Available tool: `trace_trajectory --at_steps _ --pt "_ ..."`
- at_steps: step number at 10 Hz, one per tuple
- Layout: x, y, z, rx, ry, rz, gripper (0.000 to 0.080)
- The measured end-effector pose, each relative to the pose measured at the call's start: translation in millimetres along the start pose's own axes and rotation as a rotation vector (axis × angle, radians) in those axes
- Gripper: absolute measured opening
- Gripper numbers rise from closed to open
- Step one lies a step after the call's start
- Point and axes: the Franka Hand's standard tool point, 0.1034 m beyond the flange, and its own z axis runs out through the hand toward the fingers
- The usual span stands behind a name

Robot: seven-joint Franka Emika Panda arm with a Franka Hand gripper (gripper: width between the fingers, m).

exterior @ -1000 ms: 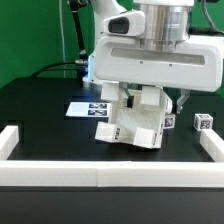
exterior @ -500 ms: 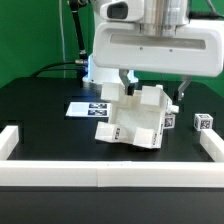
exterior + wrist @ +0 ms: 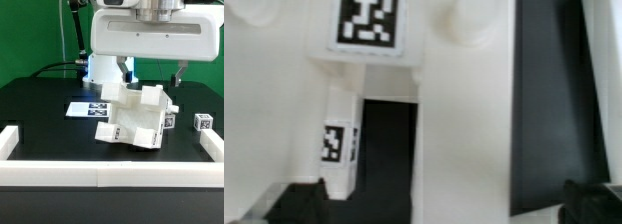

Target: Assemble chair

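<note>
1. gripper: jaws spread wide, holding nothing.
2. chair: directly beneath gripper, untouched; most pieces joined into one blocky body.
3. loose part: below gripper, toward the exterior view's right; probably left to fit.

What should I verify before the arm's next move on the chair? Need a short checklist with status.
1. Gripper open and empty: ok. The jaws stand wide with nothing between them.
2. Fingertips clear of the chair: ok. The exterior view shows them above its top, apart from it.
3. Chair resting on the table: ok.
4. Chair joints fully seated: cannot tell.
5. Small tagged block on the exterior view's right: ok. It is on the table, apart from the chair.
</note>
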Motion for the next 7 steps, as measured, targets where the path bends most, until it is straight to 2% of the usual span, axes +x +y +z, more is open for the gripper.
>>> trace_trajectory --at_steps 4,7 --pt "-0.5 9.5 4.0 -0.007 -0.007 0.01 0.0649" --pt "5.7 16.8 0.8 -0.005 -0.001 0.013 0.0649"
